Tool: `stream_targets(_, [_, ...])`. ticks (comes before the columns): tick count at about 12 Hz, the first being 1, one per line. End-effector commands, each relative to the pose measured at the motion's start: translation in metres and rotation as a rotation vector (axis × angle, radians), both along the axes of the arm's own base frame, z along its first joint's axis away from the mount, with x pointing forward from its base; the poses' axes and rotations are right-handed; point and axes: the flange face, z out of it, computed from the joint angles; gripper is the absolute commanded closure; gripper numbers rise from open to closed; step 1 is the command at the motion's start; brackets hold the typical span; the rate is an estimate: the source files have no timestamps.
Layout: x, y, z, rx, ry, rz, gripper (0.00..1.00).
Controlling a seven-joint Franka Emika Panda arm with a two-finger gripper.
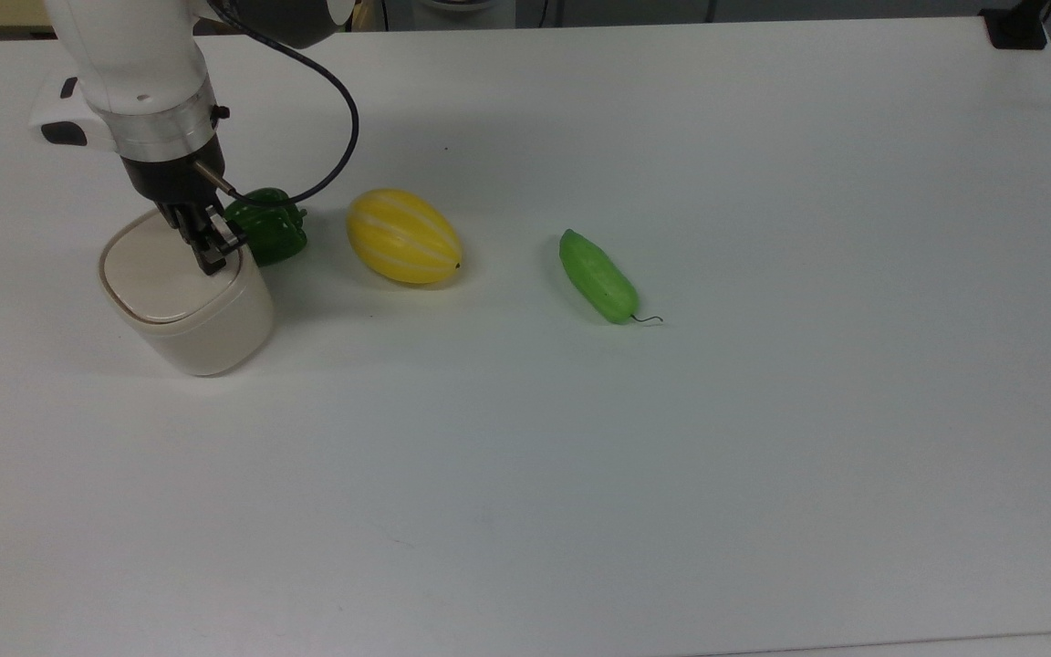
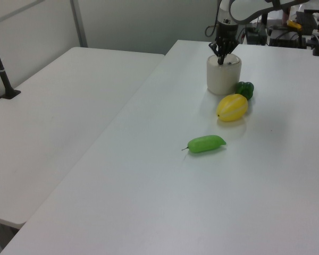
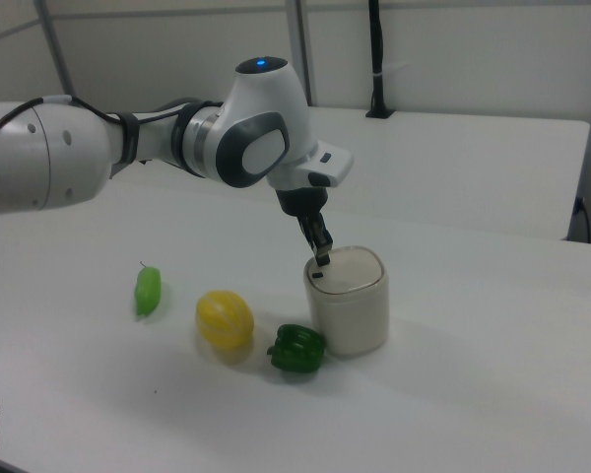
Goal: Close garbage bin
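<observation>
The cream-beige garbage bin (image 1: 202,328) stands at the top view's left with its flat lid (image 1: 150,272) lying down on the rim. My gripper (image 1: 212,262) is shut, and its tips press on the lid's edge nearest the green pepper. From the right view the gripper (image 3: 322,258) slants down onto the lid just above the small black button (image 3: 316,275) on the bin (image 3: 353,313). In the left view the bin (image 2: 222,79) sits at the far end of the table under the gripper (image 2: 220,60).
A green pepper (image 1: 268,230) sits right beside the bin, then a yellow melon (image 1: 403,235) and a green cucumber (image 1: 597,276) in a row toward the top view's right. The black cable (image 1: 334,155) loops above the pepper. A second white table (image 2: 53,122) adjoins on the left view's left.
</observation>
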Motion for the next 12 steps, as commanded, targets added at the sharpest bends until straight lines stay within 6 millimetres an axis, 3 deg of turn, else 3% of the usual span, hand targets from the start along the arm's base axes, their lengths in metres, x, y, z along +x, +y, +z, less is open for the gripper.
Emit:
stream_targets(1, [-0.001,0.003,-0.02,-0.008,0.046,0.009,1.0])
stream_targets(5, [-0.003,-0.002,-0.018,0.003,0.042,-0.006,1.0])
stream_targets(8, [-0.013,-0.01,0.02,-0.001,0.023,-0.009,1.0])
stream_targets(12, [-0.045,-0.002,0.072,0.016,0.094,0.094,1.0])
